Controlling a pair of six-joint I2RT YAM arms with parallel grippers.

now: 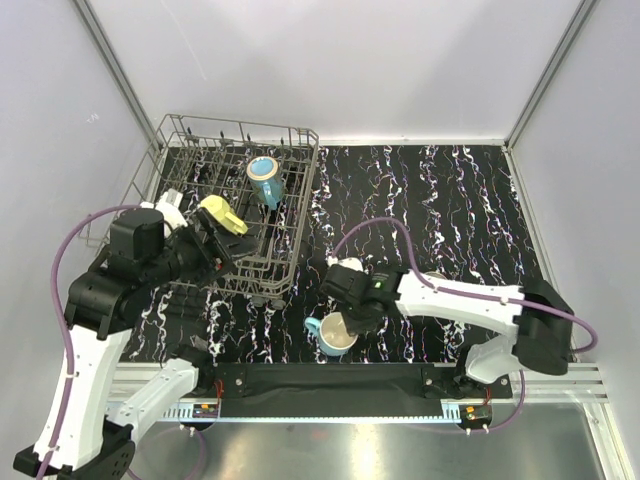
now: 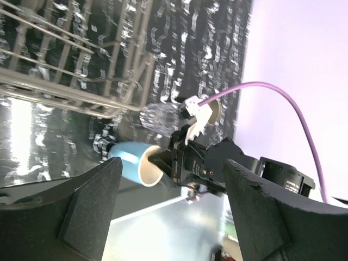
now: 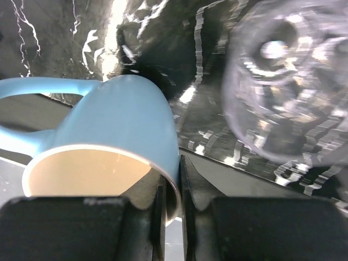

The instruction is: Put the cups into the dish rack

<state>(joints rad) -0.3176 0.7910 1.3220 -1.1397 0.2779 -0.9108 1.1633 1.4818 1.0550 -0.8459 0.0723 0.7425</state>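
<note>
The grey wire dish rack stands at the back left, and its edge shows in the left wrist view. A teal mug lies inside it. My right gripper is shut on the rim of the light-blue mug with the cream inside, near the front edge of the mat. I cannot tell whether the mug rests on the mat. The clear glass tumbler is just beyond it. My left gripper is open and empty over the rack's front right part. The metal cup is partly hidden behind my right arm.
A yellow object sits in the rack beside my left gripper. The black marbled mat covers the table. White walls close in the left, back and right sides. A metal rail runs along the front edge.
</note>
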